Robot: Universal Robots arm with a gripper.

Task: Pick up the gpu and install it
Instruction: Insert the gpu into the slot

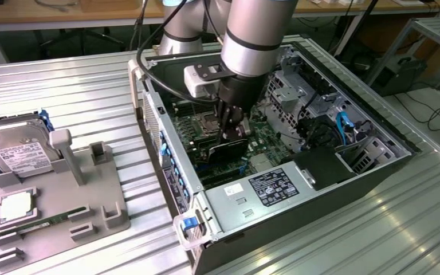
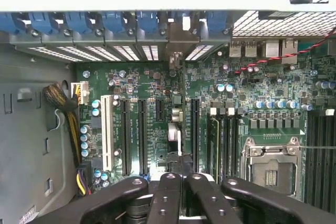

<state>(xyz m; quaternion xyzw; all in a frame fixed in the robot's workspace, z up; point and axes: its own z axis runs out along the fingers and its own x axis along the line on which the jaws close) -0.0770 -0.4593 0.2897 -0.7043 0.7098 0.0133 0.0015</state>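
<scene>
Inside the open computer case [image 1: 357, 172] on the ribbed metal table [image 1: 67, 80], fingers [image 2: 168, 198] clenched on the gpu [image 1: 231, 150].

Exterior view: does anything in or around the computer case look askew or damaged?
Nothing stands out. The gripper is shut on the gpu inside the open computer case, above the motherboard. No loose or damaged parts show.

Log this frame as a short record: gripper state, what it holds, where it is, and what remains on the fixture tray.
gripper: shut on the gpu
gpu position: edge-down over the motherboard, inside the open computer case
seated or not: cannot tell
wrist view: closed fingers above the expansion slots
fixture tray: holds a hard drive, a memory stick and a silver processor
</scene>
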